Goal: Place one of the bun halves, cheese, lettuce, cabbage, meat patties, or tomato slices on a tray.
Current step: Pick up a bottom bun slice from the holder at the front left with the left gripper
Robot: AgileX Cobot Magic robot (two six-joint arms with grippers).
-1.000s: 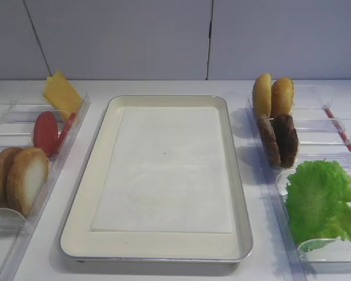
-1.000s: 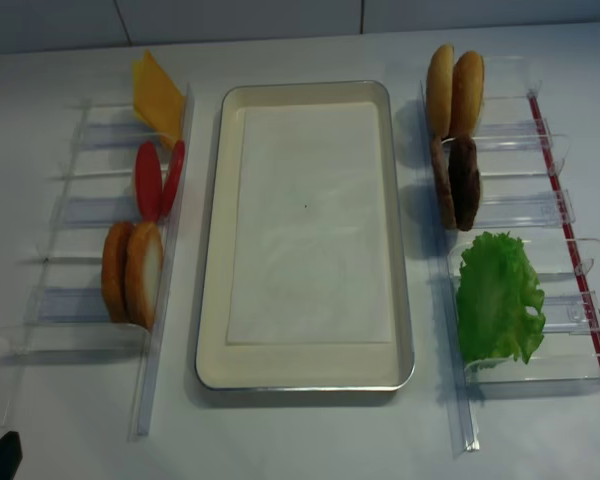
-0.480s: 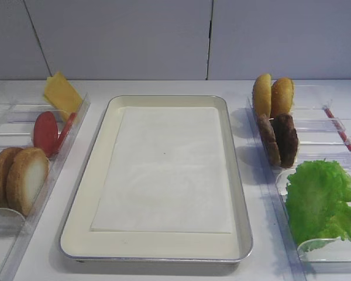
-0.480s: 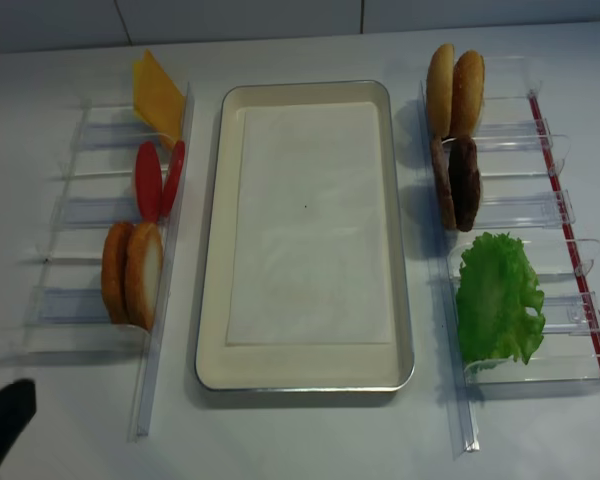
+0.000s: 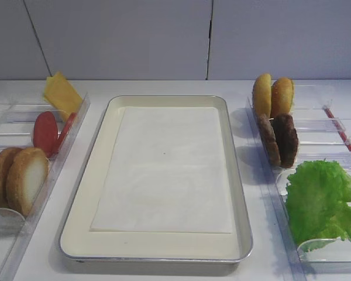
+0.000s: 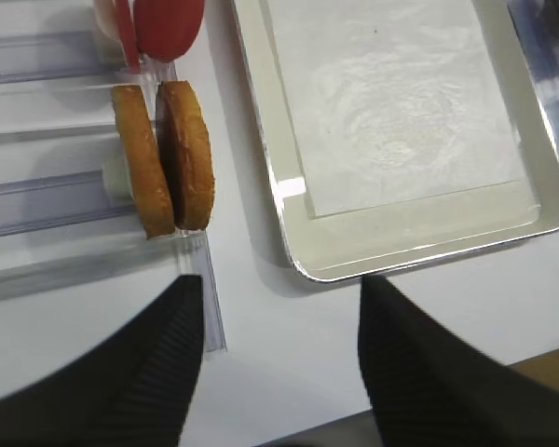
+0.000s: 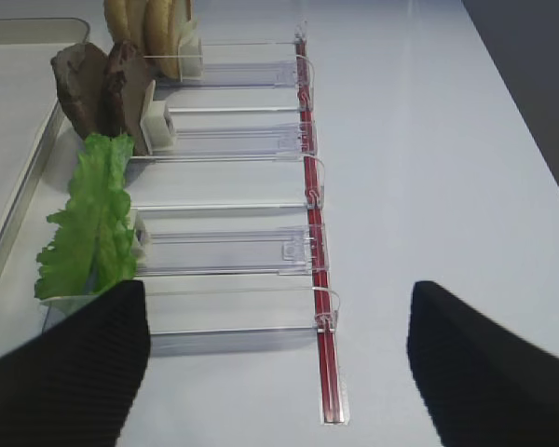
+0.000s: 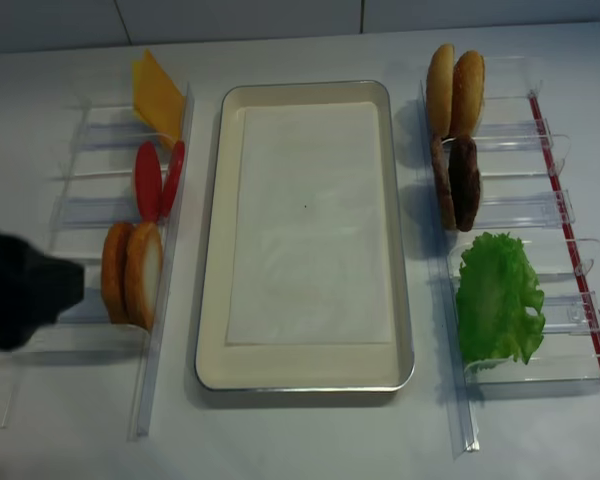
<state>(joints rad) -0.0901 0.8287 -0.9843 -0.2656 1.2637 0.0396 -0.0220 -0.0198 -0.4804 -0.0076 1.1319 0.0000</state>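
white tabletop is seen throughout; the bun half (image 8: 145, 275) is stood on edge in the left rack, just right of the left gripper (image 6: 275, 358), whose jaws are held apart, empty.

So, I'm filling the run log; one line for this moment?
left gripper: open, near bun halves | right gripper: open, holding nothing | tray: only paper
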